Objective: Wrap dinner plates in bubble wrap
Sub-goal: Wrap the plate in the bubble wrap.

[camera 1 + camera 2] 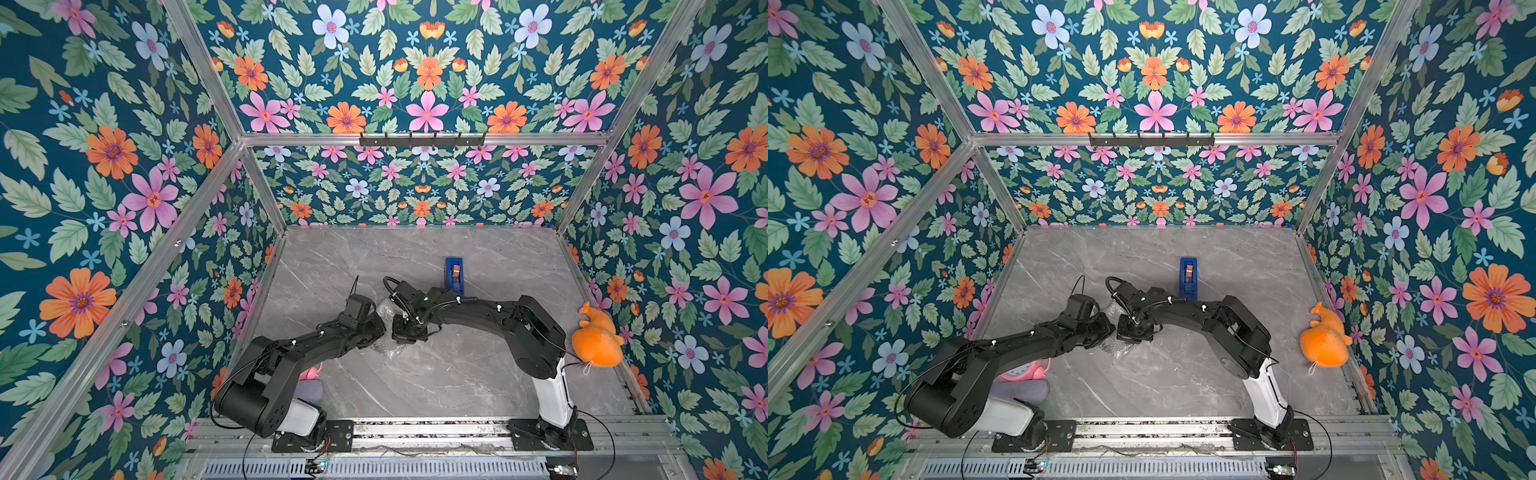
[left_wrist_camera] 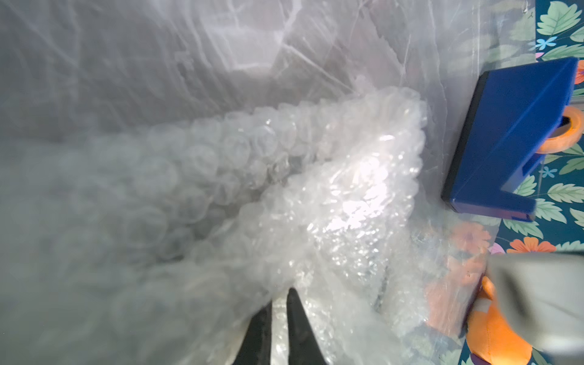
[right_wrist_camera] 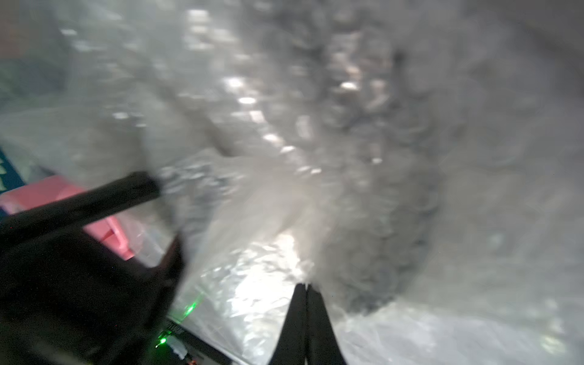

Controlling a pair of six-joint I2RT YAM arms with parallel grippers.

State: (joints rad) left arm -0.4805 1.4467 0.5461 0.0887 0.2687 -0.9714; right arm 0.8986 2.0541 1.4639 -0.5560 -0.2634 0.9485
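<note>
I am holding my right gripper fully closed, its two black fingers pressing flat together and the tips sitting against the bubble wrap. The view is blurring too much for me to tell whether a fold is caught between them. My left gripper is standing only slightly parted. A narrow slit is showing between the fingers with shiny film lying in it, and I cannot tell whether I am pinching that film or merely touching it. Just past both sets of fingertips the wrap is bunching into a crumpled, folded mound. In the right wrist view the dinner plate seems to be showing through the mound as a dark rounded mass, though it is too blurred for me to be sure. In both top views my two arms are meeting at the middle of the grey marble tabletop. The grippers are nearly touching over the bundle, with bits of bubble wrap peeking out between and beside them. Off to my right, against the wall, an orange plush toy is lying. Farther on, a blue tape dispenser is standing just beyond my right wrist, carrying an orange roll.
</note>
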